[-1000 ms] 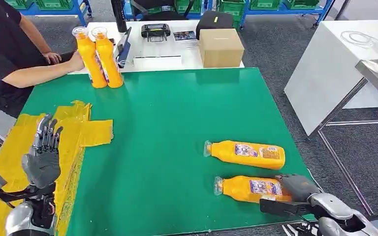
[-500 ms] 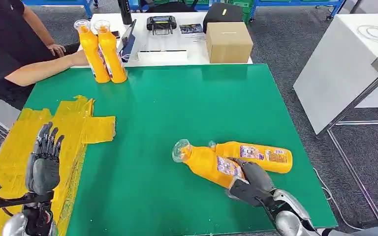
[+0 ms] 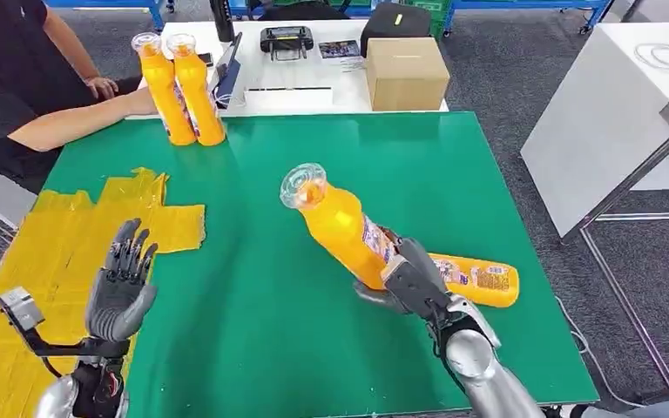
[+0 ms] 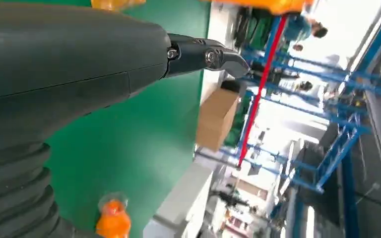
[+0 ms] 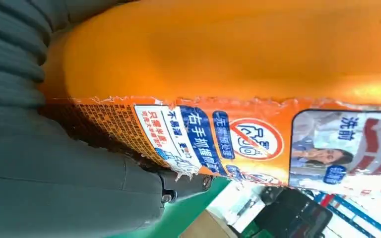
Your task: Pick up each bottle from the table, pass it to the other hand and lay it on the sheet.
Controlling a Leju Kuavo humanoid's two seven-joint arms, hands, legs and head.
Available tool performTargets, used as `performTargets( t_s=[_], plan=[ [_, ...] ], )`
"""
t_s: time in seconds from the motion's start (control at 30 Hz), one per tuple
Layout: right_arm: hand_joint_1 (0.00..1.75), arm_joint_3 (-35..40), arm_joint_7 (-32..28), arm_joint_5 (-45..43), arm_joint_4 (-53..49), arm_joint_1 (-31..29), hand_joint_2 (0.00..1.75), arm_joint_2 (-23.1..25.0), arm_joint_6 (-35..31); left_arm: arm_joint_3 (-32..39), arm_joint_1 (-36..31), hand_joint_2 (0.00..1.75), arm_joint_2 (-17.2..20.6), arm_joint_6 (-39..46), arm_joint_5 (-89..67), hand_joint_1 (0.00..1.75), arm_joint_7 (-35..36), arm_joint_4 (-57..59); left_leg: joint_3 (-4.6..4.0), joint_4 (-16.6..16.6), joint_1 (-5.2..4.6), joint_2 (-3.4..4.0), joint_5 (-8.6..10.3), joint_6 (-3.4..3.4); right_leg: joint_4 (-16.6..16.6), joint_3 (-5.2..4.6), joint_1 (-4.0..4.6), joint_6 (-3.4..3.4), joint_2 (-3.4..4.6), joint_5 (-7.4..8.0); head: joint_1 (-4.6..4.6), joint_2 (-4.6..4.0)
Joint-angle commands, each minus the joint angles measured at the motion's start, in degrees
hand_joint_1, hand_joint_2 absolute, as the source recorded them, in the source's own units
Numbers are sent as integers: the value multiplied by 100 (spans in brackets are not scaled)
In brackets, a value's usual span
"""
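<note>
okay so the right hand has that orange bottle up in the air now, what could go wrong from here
The right hand grips the lifted bottle low on its body, so the tilted, cap-up bottle could slip or swing during the pass. The second bottle lies right beside that hand, and a stray move might knock it toward the table edge. The left hand, open over the yellow sheet, is far off, so the handover could misalign.

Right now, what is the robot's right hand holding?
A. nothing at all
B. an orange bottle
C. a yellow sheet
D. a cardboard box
B. The right hand grips an orange bottle by its lower part and holds it tilted above the green table, cap up.
</note>
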Motion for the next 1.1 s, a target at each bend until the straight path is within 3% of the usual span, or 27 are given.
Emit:
performTargets(
  t_s=[0.03,0.2,0.4,0.63,1.1],
  plan=[
    [175,796,218,-176,1796,-1445,175,1028,-156,-1178,-56,175,-13,-84,546,0,266,-45,5,-3,-10,19,0,5,8,-10,-10,3,22,3,0,0],
    [175,886,210,-150,1883,-1446,175,1085,-233,-1216,-78,175,3,-100,609,0,272,-35,3,-5,-14,4,6,1,18,-16,-15,5,9,-1,0,0],
    [175,1404,220,-115,2707,-1732,175,1532,-296,-1435,-206,175,-3,-264,1222,0,600,184,-6,-4,-6,6,6,-4,14,-21,-6,2,11,1,2,0],
    [175,1487,219,-115,2835,-1767,175,1587,-279,-1490,-214,175,5,-324,1321,0,628,217,-3,-8,-20,-16,9,5,19,-18,-20,9,-13,-7,0,0],
    [175,3248,115,340,3951,-1572,175,2378,-46,-1437,-325,175,-74,-246,1239,0,583,435,4,-15,-12,-5,6,0,11,-15,-14,4,-5,-7,2,0]
  ],
)
